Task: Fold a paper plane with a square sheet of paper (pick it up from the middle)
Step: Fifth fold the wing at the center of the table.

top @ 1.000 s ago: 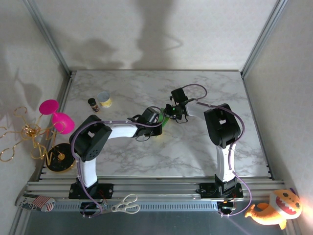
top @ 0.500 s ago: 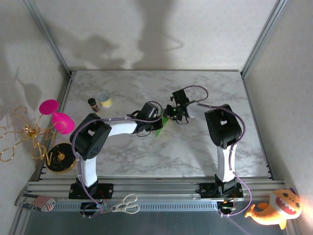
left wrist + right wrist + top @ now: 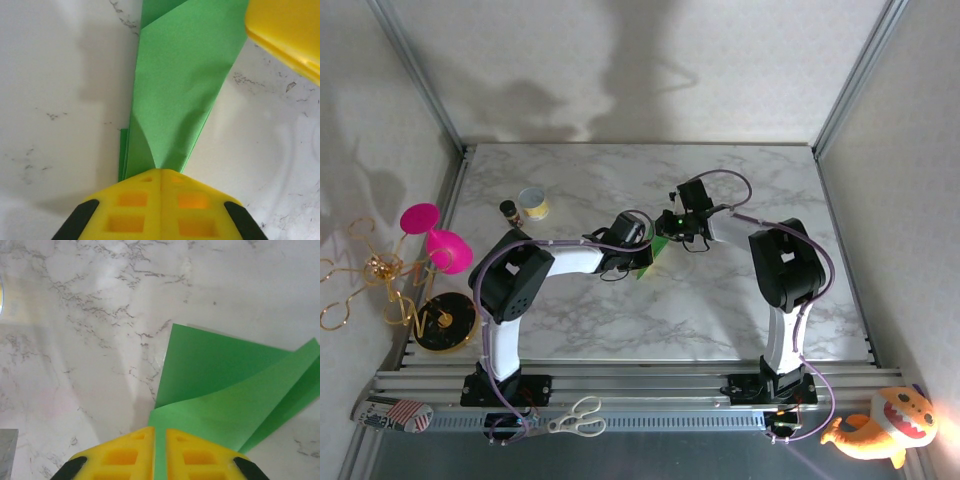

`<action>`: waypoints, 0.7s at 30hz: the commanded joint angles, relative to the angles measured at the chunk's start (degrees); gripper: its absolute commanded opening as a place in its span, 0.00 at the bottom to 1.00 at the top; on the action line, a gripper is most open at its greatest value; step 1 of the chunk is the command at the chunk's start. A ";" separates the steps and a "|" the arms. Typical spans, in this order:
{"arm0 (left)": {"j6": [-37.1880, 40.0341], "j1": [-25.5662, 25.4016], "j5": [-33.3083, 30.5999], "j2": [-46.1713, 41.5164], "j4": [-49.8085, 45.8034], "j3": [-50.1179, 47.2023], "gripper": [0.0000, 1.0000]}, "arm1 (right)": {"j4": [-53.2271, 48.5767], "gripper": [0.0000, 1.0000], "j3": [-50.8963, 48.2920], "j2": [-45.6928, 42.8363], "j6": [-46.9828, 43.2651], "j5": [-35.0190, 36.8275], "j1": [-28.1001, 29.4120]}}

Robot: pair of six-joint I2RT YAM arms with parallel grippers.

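Paper plane [image 3: 175, 90] between left end effector [image 3: 161, 175] and right end effector [image 3: 160, 432]

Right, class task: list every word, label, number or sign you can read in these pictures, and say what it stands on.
No text can be read anywhere.
Small can: its side is too small to read.
Striped object by the front rail: too blurred to read.
Green paper: plain, unmarked.

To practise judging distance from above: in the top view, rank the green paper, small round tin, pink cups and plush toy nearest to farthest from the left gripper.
1. green paper, pinched in the left gripper, mid-table
2. small round tin, table's back left
3. pink cups, beyond the table's left edge
4. plush toy, off the near right corner
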 commanded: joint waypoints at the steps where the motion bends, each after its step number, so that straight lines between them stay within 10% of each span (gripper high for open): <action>1: 1.59 -0.30 -1.00 1.59 -4.90 0.59 0.00 | -0.16 0.15 -1.98 0.12 -1.67 -1.40 0.91; 21: 4.40 -0.45 -3.03 2.03 -9.15 -6.09 0.00 | 3.03 0.13 -0.99 6.43 -2.59 4.50 -7.17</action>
